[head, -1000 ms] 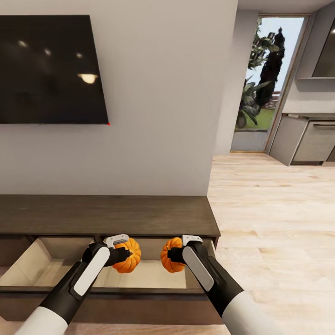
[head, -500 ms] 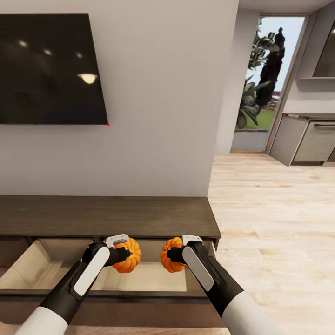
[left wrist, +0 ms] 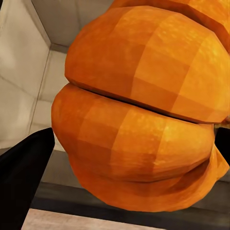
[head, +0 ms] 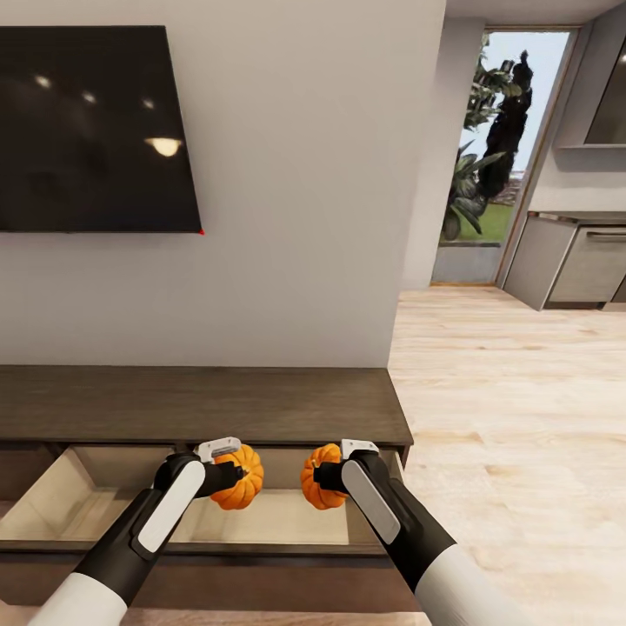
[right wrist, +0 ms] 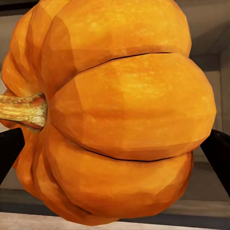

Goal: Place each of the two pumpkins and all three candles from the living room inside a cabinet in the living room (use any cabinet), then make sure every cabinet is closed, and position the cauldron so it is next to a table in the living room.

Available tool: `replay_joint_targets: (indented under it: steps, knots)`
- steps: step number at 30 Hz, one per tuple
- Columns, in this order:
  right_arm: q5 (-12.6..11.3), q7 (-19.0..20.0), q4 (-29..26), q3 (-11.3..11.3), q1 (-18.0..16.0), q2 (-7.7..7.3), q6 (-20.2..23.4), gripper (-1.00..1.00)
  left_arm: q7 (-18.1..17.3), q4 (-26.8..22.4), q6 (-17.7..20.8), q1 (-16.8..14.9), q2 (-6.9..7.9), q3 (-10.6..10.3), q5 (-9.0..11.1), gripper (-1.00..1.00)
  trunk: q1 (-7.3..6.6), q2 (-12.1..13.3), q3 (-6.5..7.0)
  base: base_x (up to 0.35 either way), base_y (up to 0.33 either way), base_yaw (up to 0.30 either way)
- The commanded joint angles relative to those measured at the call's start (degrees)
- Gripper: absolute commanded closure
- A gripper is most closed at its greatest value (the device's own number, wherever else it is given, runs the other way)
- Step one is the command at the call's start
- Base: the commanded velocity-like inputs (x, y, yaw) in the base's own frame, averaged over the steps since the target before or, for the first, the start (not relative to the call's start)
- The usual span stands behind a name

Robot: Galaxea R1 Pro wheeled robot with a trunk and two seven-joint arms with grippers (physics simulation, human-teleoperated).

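Two bright-orange ribbed pumpkins hang over the pulled-out compartment [head: 261,517] of the long dark-brown cabinet [head: 200,402]. My left gripper [head: 233,476] is shut on the left pumpkin [head: 240,478], which looms large in the left wrist view as pumpkin [left wrist: 139,110] between dark fingers [left wrist: 24,163]. My right gripper [head: 320,476] is shut on the right pumpkin [head: 316,478]; the right wrist view has this pumpkin [right wrist: 115,115] with its tan stem to one side. Both sit side by side, a small gap apart, above the beige compartment floor.
A black wall screen [head: 96,130] hangs above the cabinet. Light wood floor [head: 513,417] stretches to the right toward a glass garden door [head: 496,156] and grey kitchen units [head: 574,261]. The compartment's left part [head: 78,496] has room.
The whole picture shifted very slightly downward from one second ago; both arms and pumpkins hold their place over the compartment.
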Motion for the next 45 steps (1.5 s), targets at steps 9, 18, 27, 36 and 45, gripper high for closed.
replay_joint_targets:
  steps: [9, 18, 27, 36, 45]
  knots:
    - [-0.7, -0.6, 0.0, 0.1, -0.1, -0.02, 0.0, 1.0, 0.7, -0.1, 0.0, -0.1, -0.02, 0.1, 0.6, 1.0, 0.65, -1.2, -0.6, 0.0, 0.0, 0.0]
    - [-0.7, -0.8, 0.2, -0.1, -0.1, -0.02, 0.0, 1.0, 0.7, -0.2, 0.0, -0.1, -0.08, 0.0, 0.6, 1.0, 2.41, -4.4, -2.03, 0.0, 0.0, 0.0]
    - [-0.7, -1.3, 0.4, -0.3, -0.1, -0.07, -0.5, 1.0, 0.8, -0.2, 0.0, -0.1, -0.09, 0.2, 0.6, 1.0, 4.38, -8.0, -3.65, 0.0, 0.0, 0.0]
    - [-0.4, -1.3, 0.2, -0.1, -0.1, -0.03, -1.4, 1.0, 1.9, -4.5, 0.0, -0.3, -1.16, 0.1, 0.5, 1.0, 6.36, -11.7, -5.26, 0.0, 0.0, 0.0]
    - [-0.3, -1.3, 0.1, -0.1, -0.1, -0.09, -1.6, 1.0, 5.2, -4.6, 0.0, -0.5, -2.12, 0.3, 0.6, 1.0, 8.34, -15.3, -6.88, 0.0, 0.0, 0.0]
